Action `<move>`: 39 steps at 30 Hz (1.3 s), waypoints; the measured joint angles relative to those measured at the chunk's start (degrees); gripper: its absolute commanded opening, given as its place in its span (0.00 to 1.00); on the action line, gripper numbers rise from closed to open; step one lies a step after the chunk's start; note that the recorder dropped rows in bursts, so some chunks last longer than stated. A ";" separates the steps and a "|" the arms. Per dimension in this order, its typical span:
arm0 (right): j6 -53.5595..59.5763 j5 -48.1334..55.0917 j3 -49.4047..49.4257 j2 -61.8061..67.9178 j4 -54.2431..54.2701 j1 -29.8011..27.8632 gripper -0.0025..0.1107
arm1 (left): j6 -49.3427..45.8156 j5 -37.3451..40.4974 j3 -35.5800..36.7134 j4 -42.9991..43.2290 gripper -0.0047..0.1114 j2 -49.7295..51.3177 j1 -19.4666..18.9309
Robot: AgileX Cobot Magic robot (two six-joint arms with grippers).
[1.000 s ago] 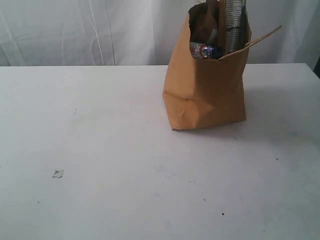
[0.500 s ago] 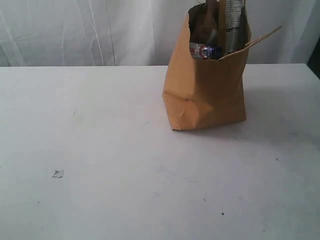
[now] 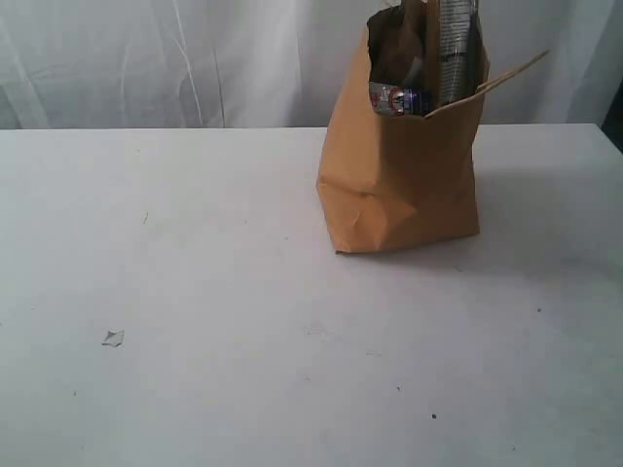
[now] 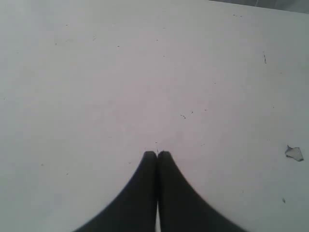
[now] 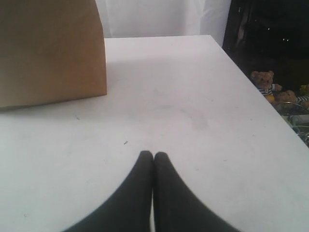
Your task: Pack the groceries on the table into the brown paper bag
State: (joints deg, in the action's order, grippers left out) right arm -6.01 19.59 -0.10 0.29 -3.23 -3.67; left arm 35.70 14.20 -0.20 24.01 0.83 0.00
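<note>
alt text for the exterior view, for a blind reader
A tall brown paper bag stands upright on a white table, with a long noodle packet and a small blue-white carton showing at its open top. A small scrap lies front left.

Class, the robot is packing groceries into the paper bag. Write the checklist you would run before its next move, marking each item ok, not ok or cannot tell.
1. Brown paper bag stands upright on the table: ok.
2. No groceries in sight on the table: ok.
3. All groceries inside the bag: cannot tell; its walls hide most.
4. Long noodle packet in the bag, sticking above the rim: ok.
5. Left gripper, jaws shut, empty: ok.
6. Right gripper, jaws shut, empty: ok.
</note>
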 measured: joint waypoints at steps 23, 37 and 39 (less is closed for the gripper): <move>0.00 0.12 0.00 0.00 0.58 0.00 0.02 | -34.44 -0.70 0.00 -34.99 0.04 -0.59 0.00; -0.10 0.12 0.00 0.00 0.58 0.00 0.02 | -27.41 5.64 -0.23 -27.13 0.04 -0.59 -3.39; -0.10 0.12 0.00 0.00 0.58 0.00 0.02 | -27.55 5.64 -0.23 -27.13 0.04 -0.59 -3.39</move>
State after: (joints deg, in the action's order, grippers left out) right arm -6.12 19.70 -0.10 0.29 -2.66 -3.67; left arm 8.15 19.84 -0.42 -3.12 0.24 -3.39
